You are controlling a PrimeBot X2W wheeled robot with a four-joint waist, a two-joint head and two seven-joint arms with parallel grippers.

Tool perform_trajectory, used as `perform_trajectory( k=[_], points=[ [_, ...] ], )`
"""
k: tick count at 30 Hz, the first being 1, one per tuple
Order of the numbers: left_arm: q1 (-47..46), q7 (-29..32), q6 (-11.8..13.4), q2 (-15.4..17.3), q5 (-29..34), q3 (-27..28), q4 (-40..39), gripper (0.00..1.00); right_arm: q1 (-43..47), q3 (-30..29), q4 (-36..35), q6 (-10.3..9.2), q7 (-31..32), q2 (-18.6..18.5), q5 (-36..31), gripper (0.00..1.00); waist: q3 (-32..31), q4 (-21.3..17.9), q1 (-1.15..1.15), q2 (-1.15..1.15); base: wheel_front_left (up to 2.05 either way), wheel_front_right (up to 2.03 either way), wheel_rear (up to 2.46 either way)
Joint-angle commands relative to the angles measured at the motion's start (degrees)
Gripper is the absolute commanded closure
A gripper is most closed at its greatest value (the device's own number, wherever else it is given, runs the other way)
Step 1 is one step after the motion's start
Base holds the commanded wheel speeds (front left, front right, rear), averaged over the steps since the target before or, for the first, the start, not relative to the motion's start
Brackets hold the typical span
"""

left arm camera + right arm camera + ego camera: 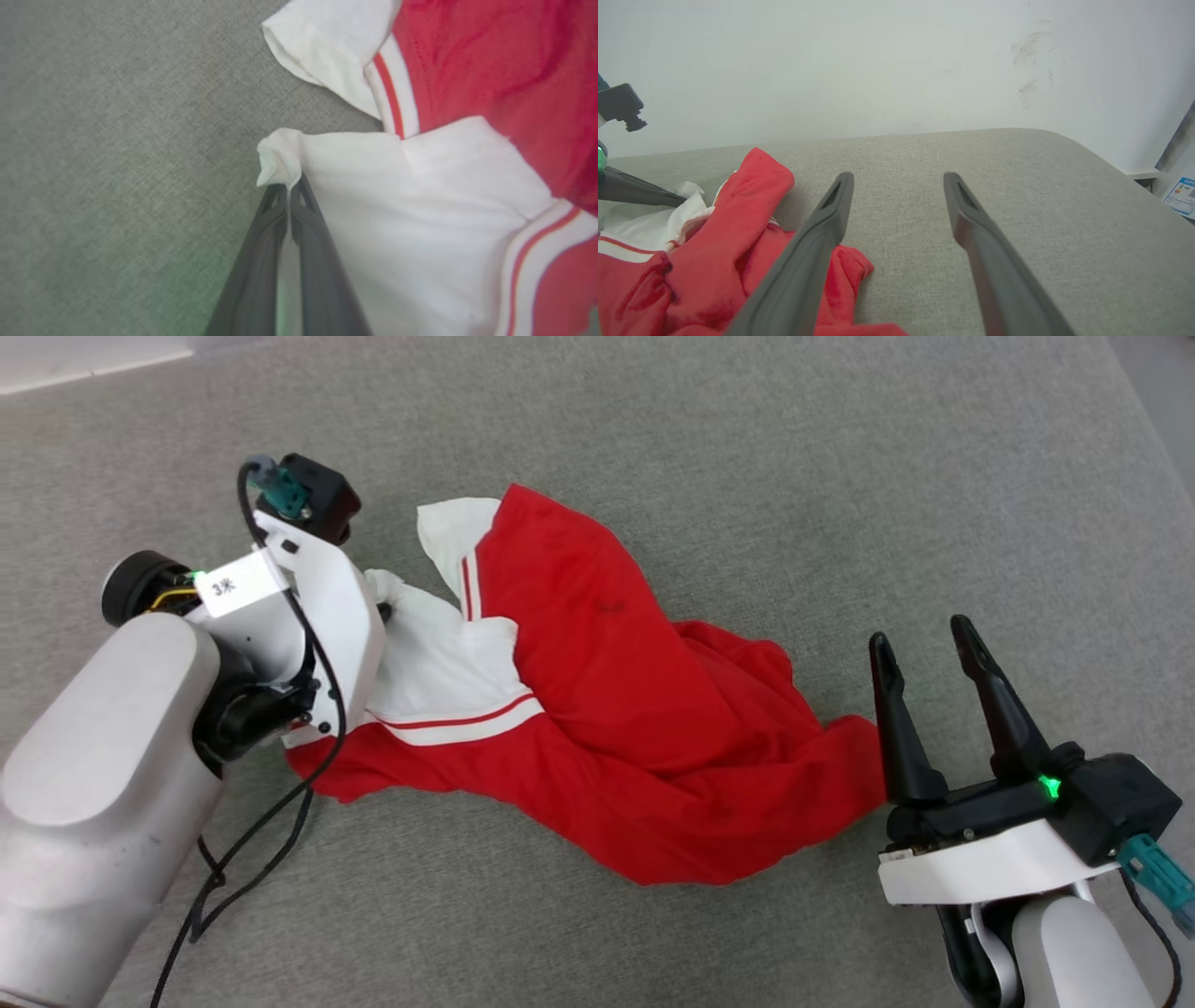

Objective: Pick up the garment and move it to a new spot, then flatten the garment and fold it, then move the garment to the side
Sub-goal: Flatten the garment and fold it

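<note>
The garment [597, 709] lies crumpled on the grey fabric surface, red with white sleeves and red-white stripe trim. My left gripper [288, 187] is shut on a bunched edge of its white sleeve [280, 154], the two dark fingers pressed together with a fold of white cloth pinched at their tips. In the head view the left wrist [317, 607] covers that grip at the garment's left end. My right gripper [924, 649] stands open just right of the garment's red hem [859, 747], with nothing between its fingers [831, 219]. The garment [714, 252] lies left of those fingers.
The grey fabric surface [747, 457] stretches wide around the garment, with its rounded far edge [1017, 133] against a white wall [878, 60]. A black cable [252, 859] hangs from the left arm. A paper label [1181, 196] sits low at the far right.
</note>
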Motion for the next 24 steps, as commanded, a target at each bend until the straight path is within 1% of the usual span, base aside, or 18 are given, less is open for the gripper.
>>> perform_trajectory(
  k=[1, 7, 14, 19, 24],
  points=[
    [-0.46, -2.41, -0.13, -0.19, -0.38, -0.19, 0.25, 1.00, -0.85, -0.23, 0.35, -0.04, -0.09, 0.17, -0.66, 0.00, -0.97, 0.79, -0.01, 0.00, 0.00, 0.00, 0.00],
    [-1.25, -14.83, -0.09, 0.85, -0.48, 1.31, -0.54, 1.00, 0.29, -0.61, 1.24, -0.04, -0.09, 0.15, -2.24, 0.00, -5.15, 3.53, -0.01, 0.00, 0.00, 0.00, 0.00],
    [3.67, -27.19, 0.43, 3.65, -0.43, 5.29, -3.18, 1.00, 2.63, -1.07, 2.44, -0.04, -0.09, 0.15, -3.64, 0.00, -10.26, 7.97, -0.01, 0.00, 0.00, 0.00, 0.00],
    [11.32, -33.56, 2.12, 5.79, -1.79, 7.76, -7.02, 1.00, 3.98, -0.97, 3.05, -0.04, -0.09, 0.14, -4.38, 0.00, -12.91, 10.86, -0.01, 0.00, 0.00, 0.00, 0.00],
    [23.82, -38.13, 4.58, 8.17, -4.17, 9.21, -12.31, 1.00, 5.19, -1.16, 3.91, -0.04, -0.10, 0.14, -4.57, 0.00, -15.13, 13.11, -0.01, 0.00, 0.00, 0.00, 0.00]
  ],
)
